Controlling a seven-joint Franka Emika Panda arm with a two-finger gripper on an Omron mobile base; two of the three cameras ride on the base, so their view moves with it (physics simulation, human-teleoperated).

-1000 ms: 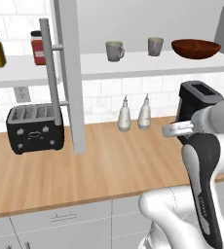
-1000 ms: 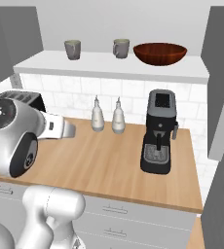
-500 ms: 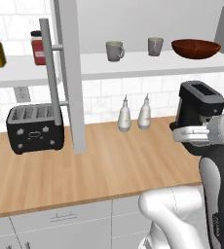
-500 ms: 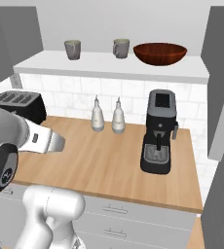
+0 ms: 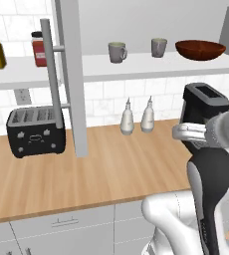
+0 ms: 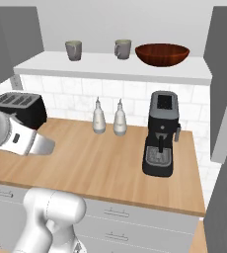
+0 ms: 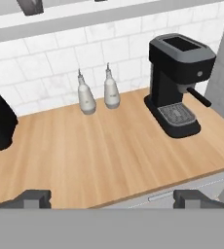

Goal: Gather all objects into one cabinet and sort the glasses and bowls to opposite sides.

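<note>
Since the earlier frames the arm has barely moved, staying at the right side of the left base view; mugs and bowl have not shifted.

Tool (image 7: 113, 198): fingertips (image 7: 32, 198) stand wide apart at the bottom of the hand view, nothing between them. It hangs over the front edge of the bench (image 7: 109, 155), looking across at the two white bottles (image 7: 98, 92) and the black coffee machine (image 7: 178, 82).

Task things: two grey mugs on the cabinet shelf (image 5: 156, 65), left mug (image 5: 117, 52) and right mug (image 5: 159, 47), with the reddish-brown bowl (image 5: 200, 50) further right on the same board. Cabinet door (image 5: 72, 74) stands open, edge-on. Third mug not located.

Key relation: mugs and bowl sit well above and beyond the tool, up on the shelf, while the tool points down at the bench. Judgement: the hand must rise and tip up before any grasp.
</note>
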